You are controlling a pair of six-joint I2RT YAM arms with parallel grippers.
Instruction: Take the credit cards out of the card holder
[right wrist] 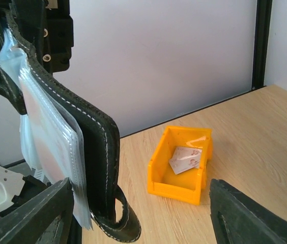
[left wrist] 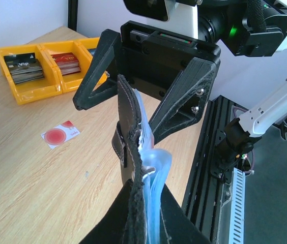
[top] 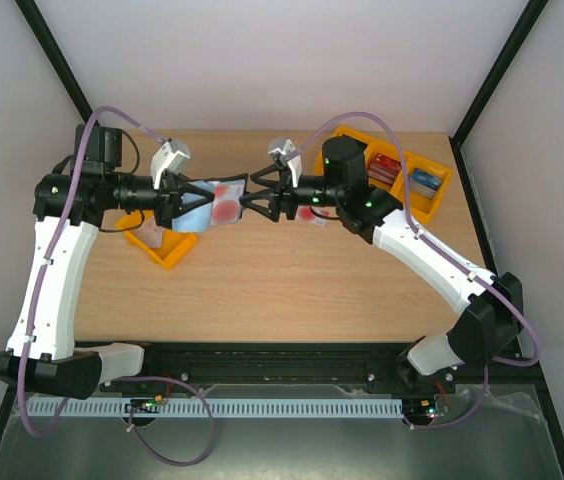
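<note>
Left tool [top: 194, 203] grips card holder [top: 222, 203] aloft, facing spread right tool [top: 248, 200].

card holder [left wrist: 128, 117] base cut off; credit cards [right wrist: 47, 137] blurred inside

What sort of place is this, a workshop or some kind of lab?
Most likely a robot test booth in a lab: a left arm and right arm bolted at the edge of a wooden table, plain white walls boxing it in, and yellow bins of cards.
</note>
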